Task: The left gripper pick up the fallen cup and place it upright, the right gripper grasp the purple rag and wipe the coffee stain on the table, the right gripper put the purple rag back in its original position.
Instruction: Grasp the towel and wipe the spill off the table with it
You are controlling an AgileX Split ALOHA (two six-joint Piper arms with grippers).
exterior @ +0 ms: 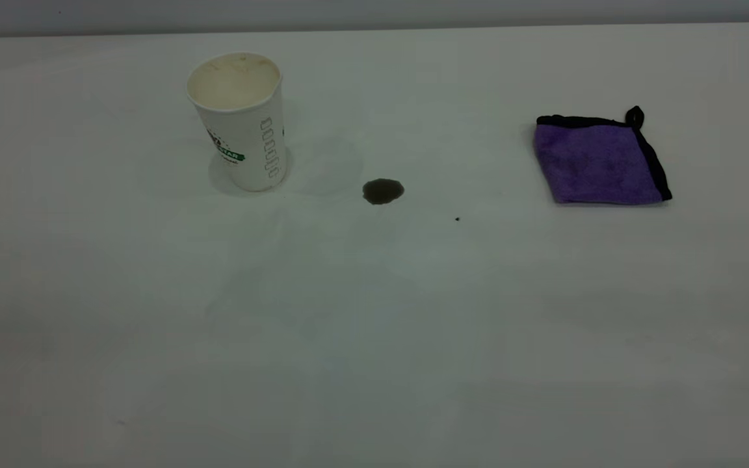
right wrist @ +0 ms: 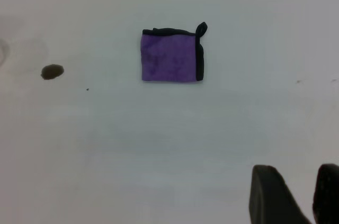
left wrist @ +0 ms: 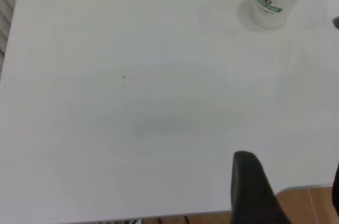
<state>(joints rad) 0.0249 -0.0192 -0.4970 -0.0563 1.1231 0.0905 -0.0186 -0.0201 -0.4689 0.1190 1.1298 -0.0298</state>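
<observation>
Now, in the exterior view, neither arm shows: one cup stands upright at upper left on the table, one coffee stain sits centre, and one purple rag lies flat at upper right, so I judge the wipe comes next. Left wrist view: the cup stands at top right, well apart from the left gripper at the bottom edge, fingers spread and empty. Right wrist view: the rag lies upper centre, far from the right gripper at lower right, fingers apart and empty, the stain at far left.
</observation>
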